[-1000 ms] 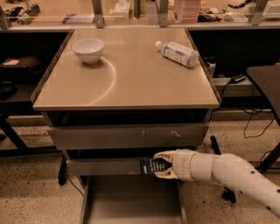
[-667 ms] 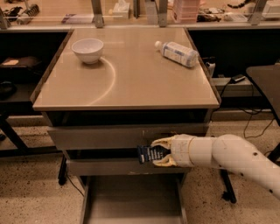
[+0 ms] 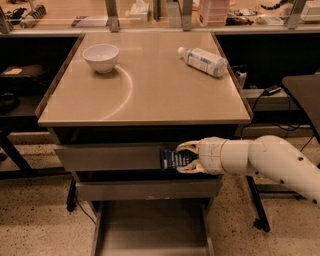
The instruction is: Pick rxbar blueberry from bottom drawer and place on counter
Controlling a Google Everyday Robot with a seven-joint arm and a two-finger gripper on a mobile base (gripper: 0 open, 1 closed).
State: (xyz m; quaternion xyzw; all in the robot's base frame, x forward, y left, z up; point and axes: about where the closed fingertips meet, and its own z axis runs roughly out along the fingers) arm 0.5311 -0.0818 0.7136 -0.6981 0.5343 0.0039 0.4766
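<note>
My gripper (image 3: 184, 158) is shut on the rxbar blueberry (image 3: 172, 158), a small dark navy bar with white lettering. I hold it in the air in front of the upper grey drawer fronts, just below the counter's front edge. My white arm comes in from the right. The bottom drawer (image 3: 150, 227) is pulled open below, its flat grey floor bare. The beige counter (image 3: 150, 85) lies above the bar.
A white bowl (image 3: 101, 57) stands at the counter's back left. A clear plastic bottle (image 3: 202, 61) with a white label lies at the back right. A cluttered shelf (image 3: 150, 12) runs behind. A dark table (image 3: 305, 95) stands at the right.
My gripper has risen with the rxbar from the level of the middle drawer front to just under the counter's edge.
</note>
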